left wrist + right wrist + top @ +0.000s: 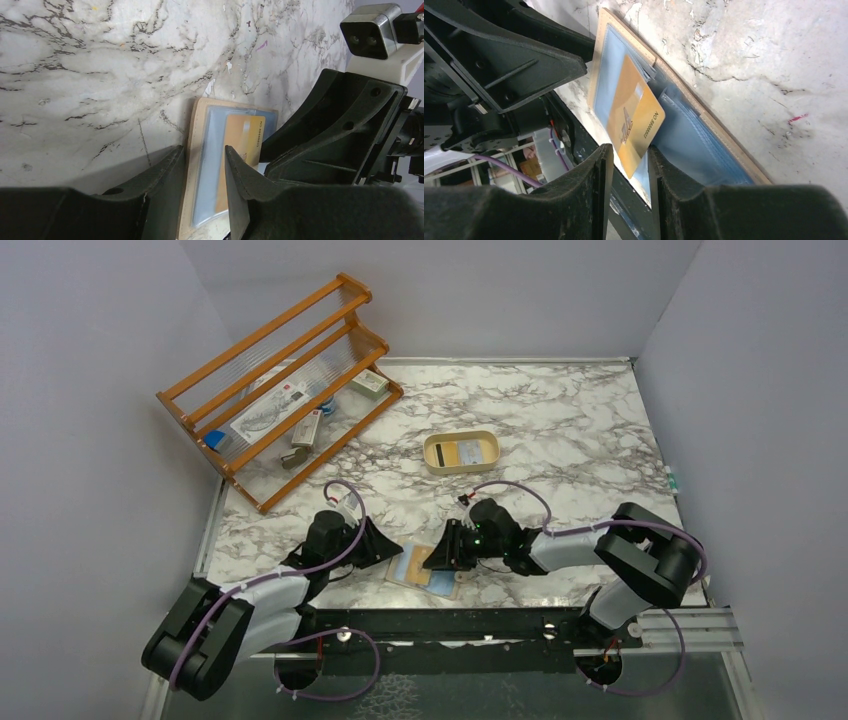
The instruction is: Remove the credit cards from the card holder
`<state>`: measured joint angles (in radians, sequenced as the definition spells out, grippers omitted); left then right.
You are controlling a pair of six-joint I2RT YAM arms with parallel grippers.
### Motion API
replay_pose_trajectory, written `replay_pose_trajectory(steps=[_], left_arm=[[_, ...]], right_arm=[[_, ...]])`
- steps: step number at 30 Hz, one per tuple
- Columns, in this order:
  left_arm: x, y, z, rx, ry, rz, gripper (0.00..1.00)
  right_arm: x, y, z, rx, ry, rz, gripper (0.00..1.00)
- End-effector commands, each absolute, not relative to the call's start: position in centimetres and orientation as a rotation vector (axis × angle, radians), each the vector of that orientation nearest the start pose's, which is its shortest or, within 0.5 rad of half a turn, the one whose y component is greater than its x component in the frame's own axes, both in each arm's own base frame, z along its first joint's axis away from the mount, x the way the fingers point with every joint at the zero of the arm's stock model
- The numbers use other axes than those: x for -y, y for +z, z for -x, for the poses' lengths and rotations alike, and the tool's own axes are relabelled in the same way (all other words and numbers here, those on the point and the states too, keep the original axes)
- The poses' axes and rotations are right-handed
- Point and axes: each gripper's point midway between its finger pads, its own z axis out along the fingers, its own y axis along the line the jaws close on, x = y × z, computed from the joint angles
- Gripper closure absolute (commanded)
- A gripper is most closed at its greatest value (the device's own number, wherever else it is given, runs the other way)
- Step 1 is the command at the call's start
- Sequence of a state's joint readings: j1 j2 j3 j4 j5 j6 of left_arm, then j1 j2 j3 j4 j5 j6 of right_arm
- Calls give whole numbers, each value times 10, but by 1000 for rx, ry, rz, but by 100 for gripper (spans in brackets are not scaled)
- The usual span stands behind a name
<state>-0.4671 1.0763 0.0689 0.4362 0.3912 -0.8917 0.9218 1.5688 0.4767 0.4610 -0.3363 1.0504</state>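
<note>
Card holder (424, 569) lies open at the table's (560, 430) near edge, blue lining up. My left gripper (205, 187) is part open around its left edge. My right gripper (629, 167) is part open at the yellow-orange card (634, 120) (partly slid out).

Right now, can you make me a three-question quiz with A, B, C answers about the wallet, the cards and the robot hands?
1. Where is the card holder?
A. On the wooden rack
B. At the table's near edge, between the two grippers
C. In the cream tray

2. What colour is the card sliding out?
A. Yellow-orange
B. Green
C. Black

3. How is the card holder?
A. Snapped shut
B. Lying open
C. Rolled up

Answers: 1 B, it lies between the left gripper and right gripper. 2 A, the yellow-orange card shows plainly. 3 B, its blue inside faces up.
</note>
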Motion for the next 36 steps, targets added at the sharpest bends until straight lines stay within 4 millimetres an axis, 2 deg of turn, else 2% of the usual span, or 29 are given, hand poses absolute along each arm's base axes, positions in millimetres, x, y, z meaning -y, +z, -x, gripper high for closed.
replay_pose_trajectory(steps=[1, 6, 18, 20, 29, 36], left_arm=[[184, -5, -157, -2470, -1066, 302, 63], [183, -5, -156, -2466, -1069, 320, 63], [182, -5, -155, -2458, -1074, 350, 63], [182, -5, -155, -2456, -1074, 353, 63], [182, -4, -156, -2451, -1070, 364, 63], [181, -5, -157, -2448, -1064, 376, 63]], right_arm=[[-345, 43, -148, -2513, 1367, 33, 65], [-351, 47, -150, -2473, 1419, 24, 69], [-355, 37, -149, -2454, 1488, -19, 65], [-355, 36, -148, -2451, 1502, -31, 69], [-358, 38, -149, -2424, 1540, -40, 99], [-356, 47, -153, -2387, 1533, -44, 99]])
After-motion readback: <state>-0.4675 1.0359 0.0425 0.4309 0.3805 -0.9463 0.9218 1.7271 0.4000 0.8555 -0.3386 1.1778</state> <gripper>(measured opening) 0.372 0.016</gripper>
